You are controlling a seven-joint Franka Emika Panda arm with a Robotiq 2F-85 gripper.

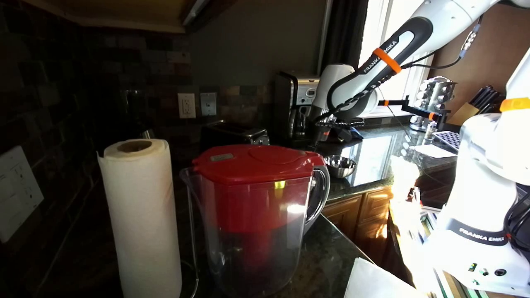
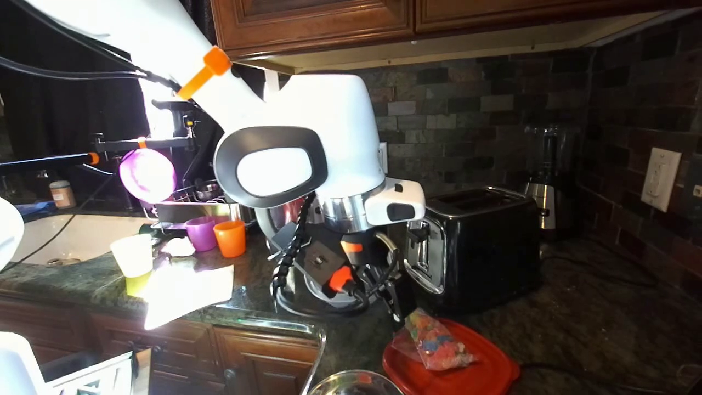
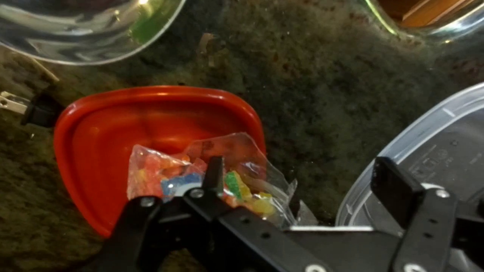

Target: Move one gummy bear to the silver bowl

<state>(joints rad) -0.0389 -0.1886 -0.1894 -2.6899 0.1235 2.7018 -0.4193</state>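
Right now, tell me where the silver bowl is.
The silver bowl sits at the wrist view's upper left, on the counter beside the red tray.

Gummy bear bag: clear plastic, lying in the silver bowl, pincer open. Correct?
Wrong place: the wrist view shows the gummy bear bag lying on the red tray, not in the silver bowl. The bag is clear plastic and the pincer is open, as you say.

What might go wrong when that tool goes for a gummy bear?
The bag is thin, crinkled plastic, so the open tool might pinch it and drag everything along. The gummies bunch together, so it may grab several instead of one. In the wrist view, one finger overlaps the clear tub, so lowering could bump it.
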